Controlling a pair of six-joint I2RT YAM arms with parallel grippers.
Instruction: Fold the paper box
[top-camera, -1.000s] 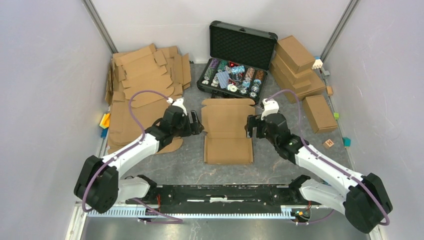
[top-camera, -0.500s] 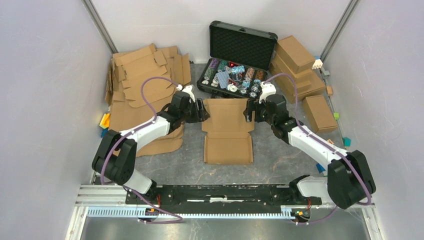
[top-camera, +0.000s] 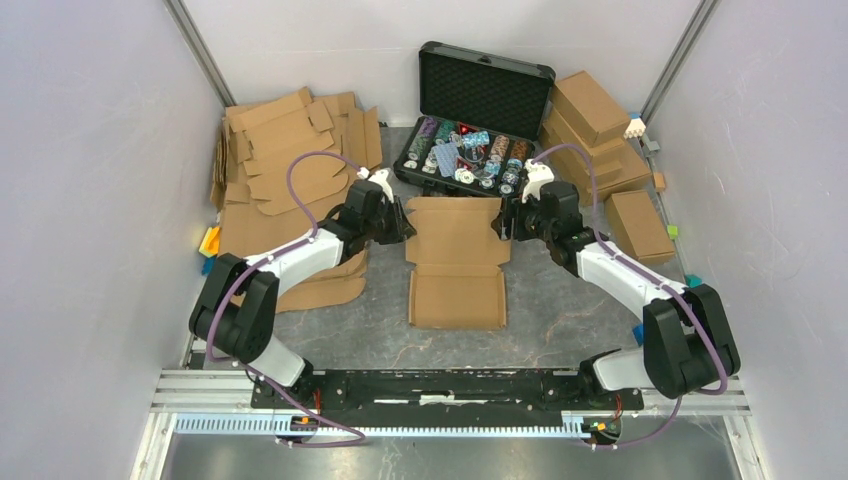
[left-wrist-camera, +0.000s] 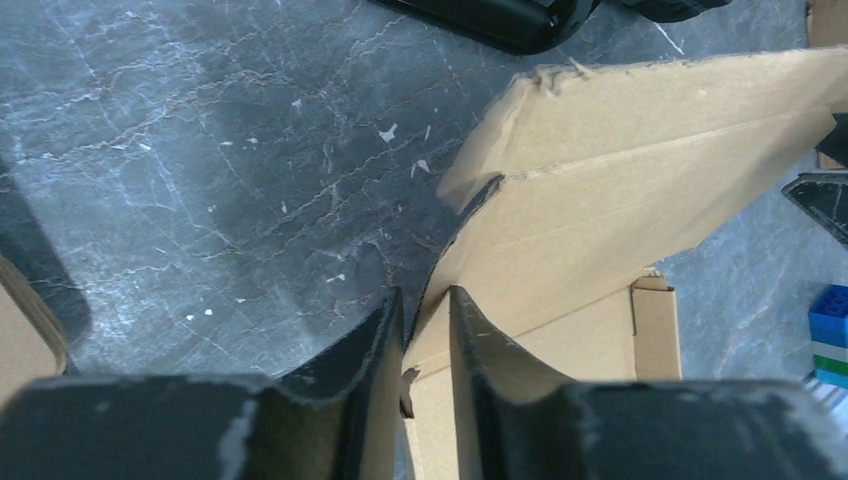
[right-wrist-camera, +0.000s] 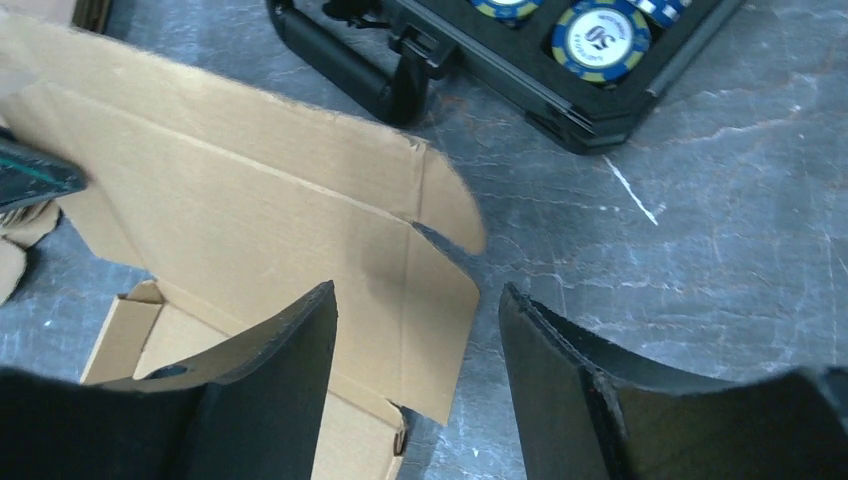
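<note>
Item: paper box (top-camera: 455, 262), a plain brown corrugated-cardboard die-cut blank, partly formed.

Location: on the grey marbled table (top-camera: 380, 320), just in front of the open black foam-lined chip case (top-camera: 480, 110). Tray half farther from the case, lid panel nearer it, far edge close to the case handle. Lid panel raised off the table and tilted.

Left pincer (left-wrist-camera: 427, 310): at the lid's left ear, in front of the case's left end. Clenched narrow on the card edge, with card between the fingers.

Right pincer (right-wrist-camera: 415, 320): at the lid's right ear, in front of the case's right end. Released, jaws wide, straddling the flap with no evident contact.

Hazards:
- Uneven lift from a one-sided hold, giving twist and a skewed crease in the lid.
- Tear at the notched ear under the left pinch.
- Slip of the thin edge out of the fingers.
- Whole blank dragged toward the case and into its handle.
- Right jaws closing on air, or crushing the ear.
</note>
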